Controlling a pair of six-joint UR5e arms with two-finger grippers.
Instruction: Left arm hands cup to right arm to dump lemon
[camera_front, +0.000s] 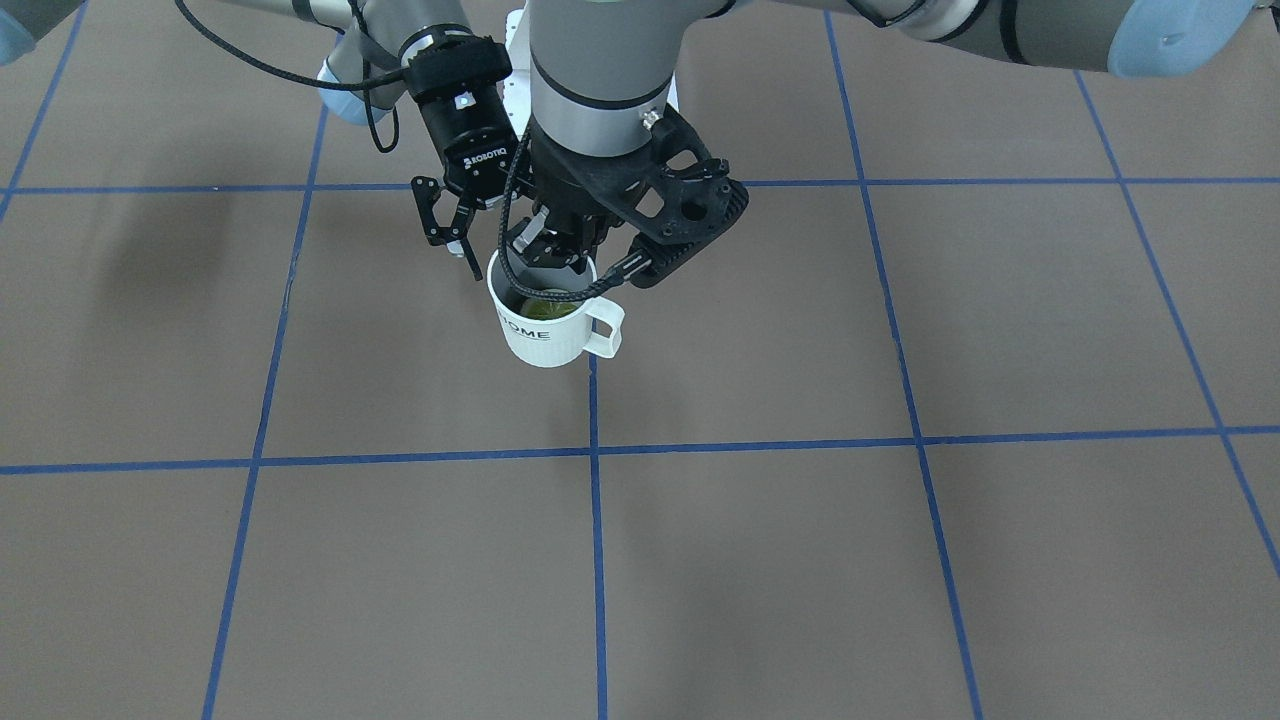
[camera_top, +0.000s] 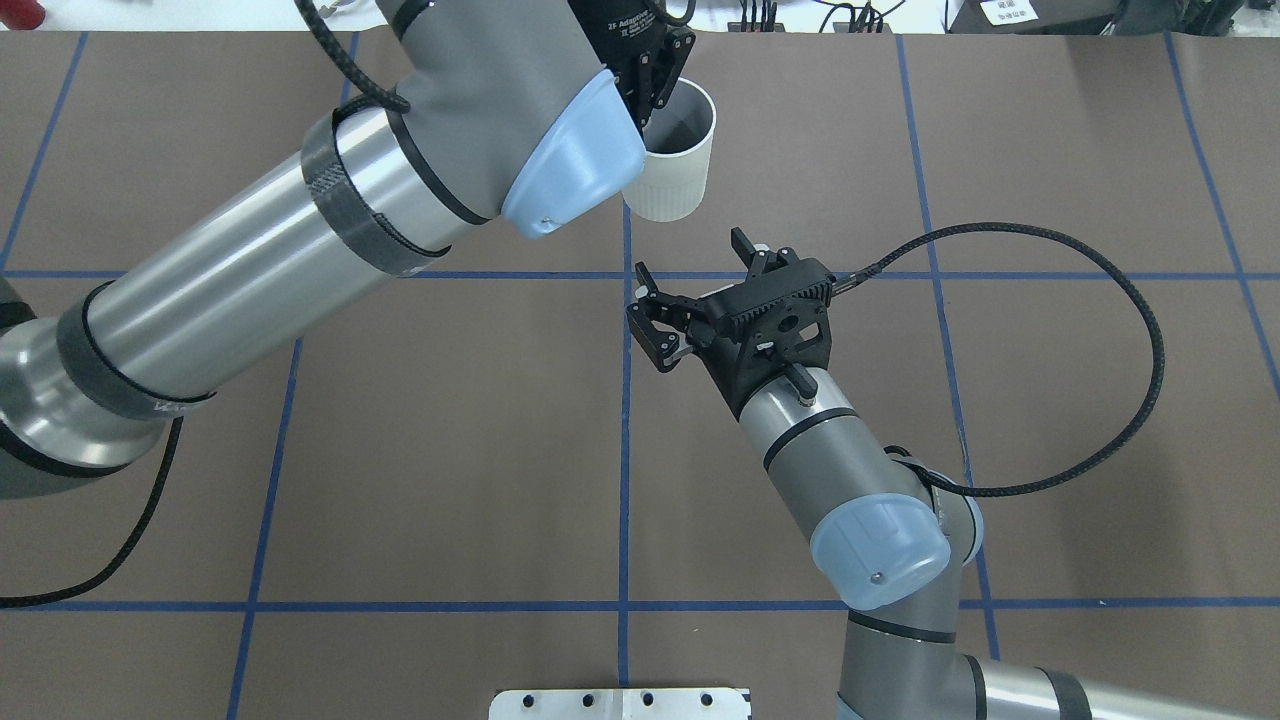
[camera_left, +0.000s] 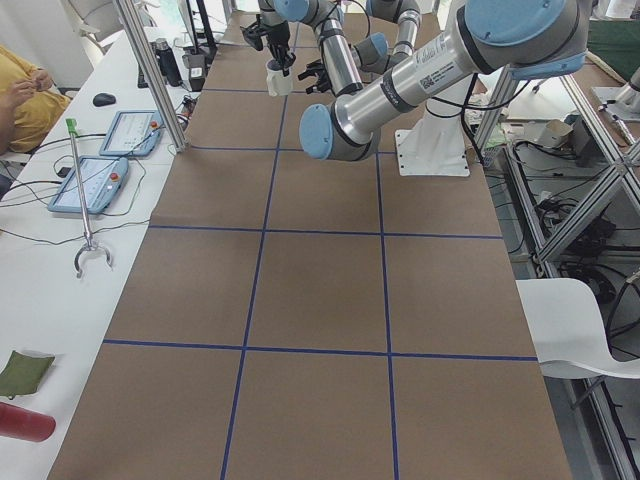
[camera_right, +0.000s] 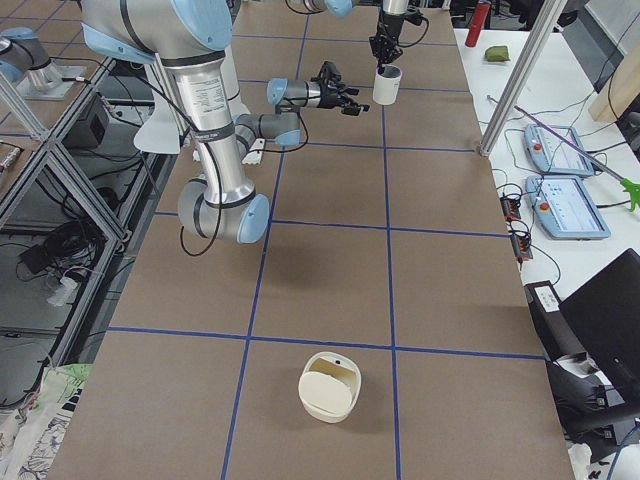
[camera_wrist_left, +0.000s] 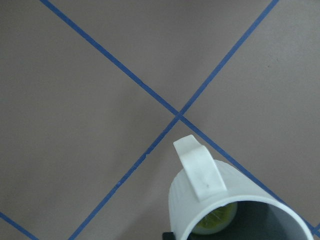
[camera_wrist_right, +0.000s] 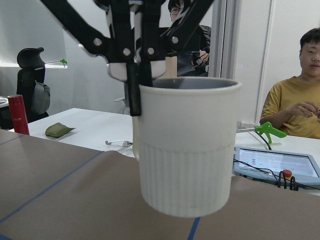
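Observation:
The white cup (camera_front: 545, 335) with black "HOME" lettering hangs upright above the table. My left gripper (camera_front: 556, 252) is shut on its rim, one finger inside and one outside, on the side near the handle (camera_wrist_left: 200, 170). The yellow-green lemon (camera_front: 547, 300) lies inside the cup and also shows in the left wrist view (camera_wrist_left: 216, 220). My right gripper (camera_top: 690, 262) is open and empty, level with the cup (camera_top: 680, 170) and a short way from it, fingers pointing at it. The right wrist view shows the ribbed cup (camera_wrist_right: 185, 150) close ahead with the left fingers (camera_wrist_right: 134, 95) on its rim.
Brown table (camera_top: 1000, 400) with blue tape grid lines. A white round container (camera_right: 329, 386) sits near the right end of the table. The side table holds tablets (camera_left: 90, 183) and a red bottle (camera_left: 20, 422). A person in yellow (camera_wrist_right: 295, 107) sits beyond it.

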